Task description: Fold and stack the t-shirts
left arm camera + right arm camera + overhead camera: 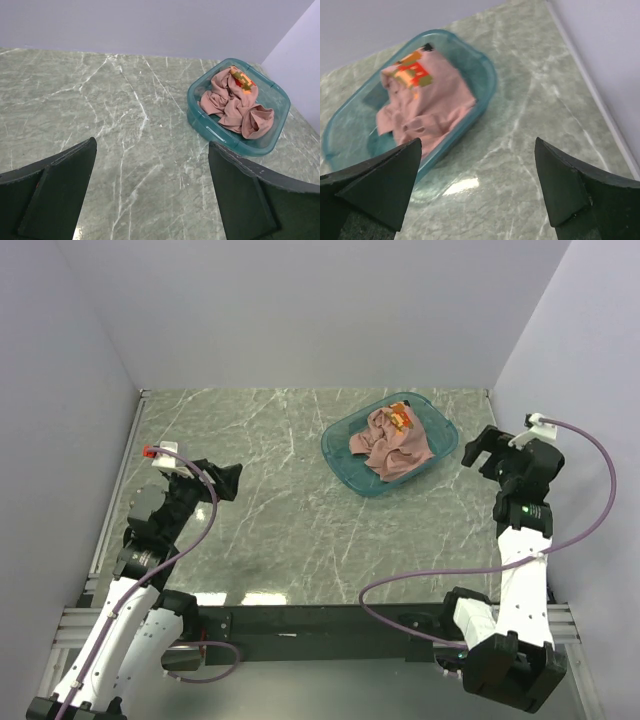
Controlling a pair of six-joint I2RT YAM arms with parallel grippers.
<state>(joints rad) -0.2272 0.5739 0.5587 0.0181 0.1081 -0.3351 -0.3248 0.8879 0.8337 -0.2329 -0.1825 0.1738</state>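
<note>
"So where did the shirt sit?"

"The dusty-pink t-shirt (392, 445) lay crumpled inside the translucent teal bin (330, 452), all bunched up, nothing folded. The bin stood on the far right part of the green marbled table (250, 440). A red and orange print showed on the bunched cloth at the end of the bin nearer the back wall."

"Was either arm on it?"

"No. The right gripper (478, 452) hung just beside the bin, on its right side, apart from it. Its two dark fingers (385, 180) stood spread wide with only bare table between them. It held nothing."

"And the other one?"

"The left gripper (232, 482) was over at the left side of the table, well apart from the bin, pointing across toward it. It gaped wide too, and between its fingers I saw only marble. It gripped nothing."

"Anything spilling out of the bin?"

"Not that I saw. The cloth was heaped below the rim, and it all lay within the walls."
</note>
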